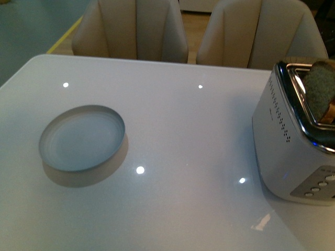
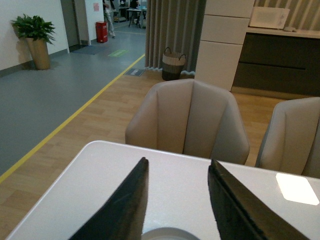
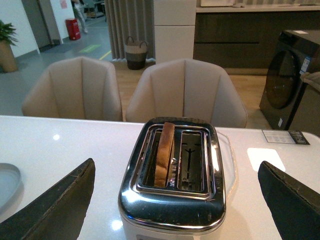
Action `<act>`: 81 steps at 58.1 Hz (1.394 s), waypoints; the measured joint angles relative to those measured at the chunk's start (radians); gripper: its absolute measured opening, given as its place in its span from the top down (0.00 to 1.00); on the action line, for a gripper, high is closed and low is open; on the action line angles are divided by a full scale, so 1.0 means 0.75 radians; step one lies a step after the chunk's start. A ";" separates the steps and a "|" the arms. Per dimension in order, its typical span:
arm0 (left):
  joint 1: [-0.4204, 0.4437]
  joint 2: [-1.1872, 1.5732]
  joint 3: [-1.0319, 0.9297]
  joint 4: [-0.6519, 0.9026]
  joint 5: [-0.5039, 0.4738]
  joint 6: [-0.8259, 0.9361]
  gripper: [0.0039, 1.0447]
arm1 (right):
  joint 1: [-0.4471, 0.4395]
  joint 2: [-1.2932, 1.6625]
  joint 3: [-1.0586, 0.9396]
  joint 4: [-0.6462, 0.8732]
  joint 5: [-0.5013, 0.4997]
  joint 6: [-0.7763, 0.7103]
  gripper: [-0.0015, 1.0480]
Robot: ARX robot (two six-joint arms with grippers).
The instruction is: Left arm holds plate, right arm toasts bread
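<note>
1. Surface: glossy white table, ceiling lights reflecting off it as bright dots. Two beige upholstered chairs are pushed up to its far edge.
2. Round shallow pale blue-grey plate sits flat on the table toward the left edge, nothing on it, well apart from the toaster.
3. White-bodied, chrome-topped two-slot toaster stands at the right edge. The brown wholemeal bread slice stands upright in one slot, top poking out; the other slot is bare.
4. Left gripper: black fingers apart, holding nothing, hovering with the plate rim just visible below them.
5. Right gripper: fingers spread wide, either side of the toaster, touching nothing.
6. Room: grey floor with a yellow line, wood flooring by the chairs, potted plant, wicker basket, dark cabinets.
</note>
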 joint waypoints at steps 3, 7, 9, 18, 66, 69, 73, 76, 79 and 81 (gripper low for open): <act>0.018 -0.058 -0.074 0.000 0.026 0.010 0.86 | 0.000 0.000 0.000 0.000 0.000 0.000 0.09; 0.032 -0.122 -0.131 -0.005 0.050 0.014 0.98 | 0.000 0.000 0.000 0.000 0.001 0.000 0.09; 0.040 -0.160 -0.159 -0.012 0.056 0.018 0.97 | 0.000 0.000 0.000 0.000 0.001 0.000 0.09; 0.076 -0.306 -0.256 -0.064 0.086 0.021 0.97 | 0.000 0.000 0.000 0.000 0.001 0.000 0.09; 0.184 -1.081 -0.471 -0.608 0.192 0.026 0.97 | 0.000 -0.001 0.000 0.000 0.001 0.000 0.09; 0.184 -1.123 -0.471 -0.646 0.192 0.026 0.97 | 0.000 -0.001 0.000 0.000 0.001 0.000 0.09; 0.184 -1.184 -0.471 -0.704 0.192 0.026 0.97 | 0.000 -0.001 0.000 0.000 0.001 0.000 0.09; 0.184 -1.220 -0.471 -0.739 0.192 0.026 0.97 | 0.000 -0.001 0.000 0.000 0.001 0.000 0.09; 0.184 -1.254 -0.471 -0.772 0.192 0.026 0.97 | 0.000 -0.001 0.000 0.000 0.001 0.000 0.09; 0.184 -1.280 -0.471 -0.796 0.192 0.026 0.97 | 0.000 -0.001 0.000 0.000 0.001 0.000 0.09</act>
